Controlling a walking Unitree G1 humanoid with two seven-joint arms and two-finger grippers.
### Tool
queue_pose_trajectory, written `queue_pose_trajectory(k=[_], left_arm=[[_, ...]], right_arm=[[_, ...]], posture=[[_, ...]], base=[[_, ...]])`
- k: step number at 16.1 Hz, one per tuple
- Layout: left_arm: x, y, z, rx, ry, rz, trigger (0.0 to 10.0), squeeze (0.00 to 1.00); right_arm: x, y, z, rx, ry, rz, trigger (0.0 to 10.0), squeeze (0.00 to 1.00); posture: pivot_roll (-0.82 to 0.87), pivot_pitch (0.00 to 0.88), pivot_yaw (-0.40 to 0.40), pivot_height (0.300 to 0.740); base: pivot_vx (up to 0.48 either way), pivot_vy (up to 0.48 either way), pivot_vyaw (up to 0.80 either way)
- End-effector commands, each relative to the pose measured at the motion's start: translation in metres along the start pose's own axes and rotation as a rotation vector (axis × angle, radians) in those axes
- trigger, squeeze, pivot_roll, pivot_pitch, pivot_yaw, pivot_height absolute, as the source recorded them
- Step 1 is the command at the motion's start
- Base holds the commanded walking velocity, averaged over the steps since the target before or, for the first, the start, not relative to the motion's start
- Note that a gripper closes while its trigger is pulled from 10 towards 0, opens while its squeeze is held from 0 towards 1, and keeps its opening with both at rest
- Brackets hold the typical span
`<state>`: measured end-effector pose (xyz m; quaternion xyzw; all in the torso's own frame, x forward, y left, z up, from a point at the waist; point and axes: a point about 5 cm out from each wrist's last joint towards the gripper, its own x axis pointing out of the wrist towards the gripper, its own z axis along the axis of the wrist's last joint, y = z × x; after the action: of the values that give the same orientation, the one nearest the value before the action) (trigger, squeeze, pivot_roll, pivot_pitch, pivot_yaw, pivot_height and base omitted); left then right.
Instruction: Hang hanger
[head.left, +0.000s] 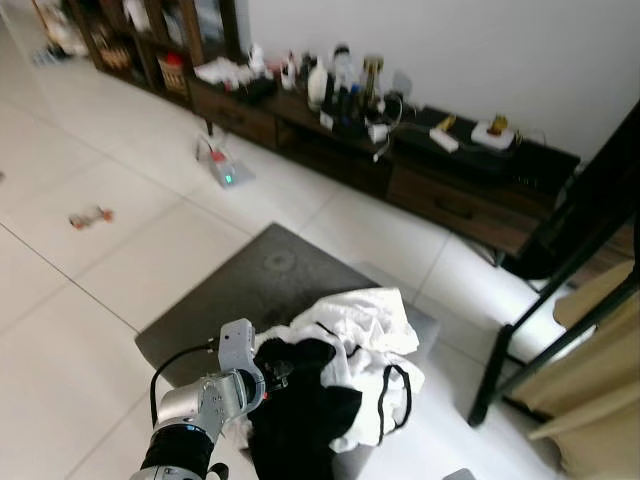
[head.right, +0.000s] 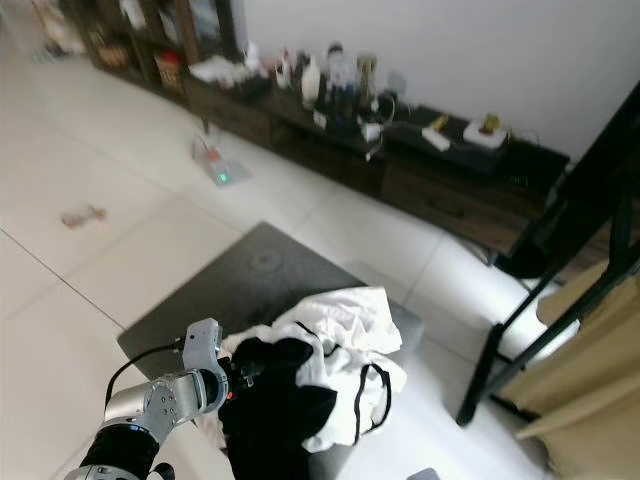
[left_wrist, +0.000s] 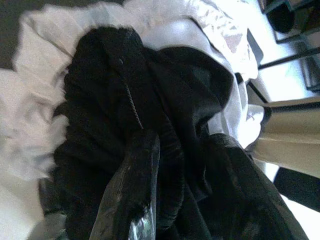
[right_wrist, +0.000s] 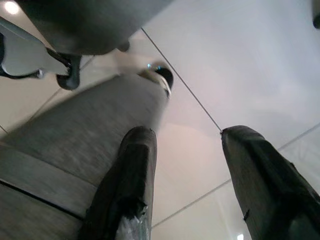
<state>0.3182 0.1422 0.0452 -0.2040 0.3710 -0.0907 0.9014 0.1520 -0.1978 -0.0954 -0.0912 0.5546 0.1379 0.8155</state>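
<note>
Left gripper (left_wrist: 182, 150) is down in the clothes pile, its two black fingers (left_wrist: 131, 190) spread apart and pushed into the black garment (head.left: 300, 405), fabric bunched between them but not pinched tight. The silver left arm (head.left: 205, 400) comes in from the near left.

Black garment lies on top of white clothes (head.left: 365, 335) with black trim; the whole heap sits on a grey ottoman (head.left: 230, 300) in the near middle, on pale floor tiles (head.left: 90, 290). Cannot make out a hanger in the pile, too tangled to tell.

A black clothes rack (head.left: 545, 300) stands at the right with beige cloth (head.left: 600, 370) hanging off it, just right of the ottoman.

Right gripper (right_wrist: 187, 165) hangs idle, fingers apart with nothing between them, over tile and a grey surface (right_wrist: 80, 130).

Far side: a long dark TV cabinet (head.left: 440, 190) against the wall, cluttered with bottles (head.left: 335, 85) and a white power strip (head.left: 443, 140). A small white device with a green light (head.left: 226, 170) sits on the floor at the far left, and a small toy (head.left: 88, 216) lies farther left.
</note>
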Motion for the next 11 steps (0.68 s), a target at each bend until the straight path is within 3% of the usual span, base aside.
queue_pose_trajectory(k=[1, 5, 10, 11], left_arm=[[0.002, 0.000, -0.004, -0.027, 0.039, -0.008, 10.0, 0.00], [0.004, 0.011, -0.017, -0.047, 0.076, 0.057, 10.0, 0.00], [0.006, 0.013, 0.001, -0.043, -0.008, 0.125, 10.0, 0.00], [0.006, 0.016, 0.005, -0.057, -0.038, 0.154, 6.7, 0.00]], right_arm=[[-0.002, 0.002, -0.026, 0.008, 0.076, 0.015, 10.0, 0.00], [-0.006, 0.000, -0.042, 0.005, 0.094, 0.024, 10.0, 0.00], [-0.007, -0.001, -0.046, 0.001, 0.094, 0.020, 10.0, 0.00], [-0.007, -0.001, -0.045, -0.001, 0.091, 0.020, 10.0, 0.00]], posture=[[-0.04, 0.298, -0.099, 0.740], [-0.06, 0.344, -0.109, 0.740], [-0.07, 0.353, -0.112, 0.740], [-0.07, 0.350, -0.112, 0.740]], base=[[0.000, 0.000, 0.00], [0.000, 0.000, 0.00], [0.000, 0.000, 0.00], [0.000, 0.000, 0.00]])
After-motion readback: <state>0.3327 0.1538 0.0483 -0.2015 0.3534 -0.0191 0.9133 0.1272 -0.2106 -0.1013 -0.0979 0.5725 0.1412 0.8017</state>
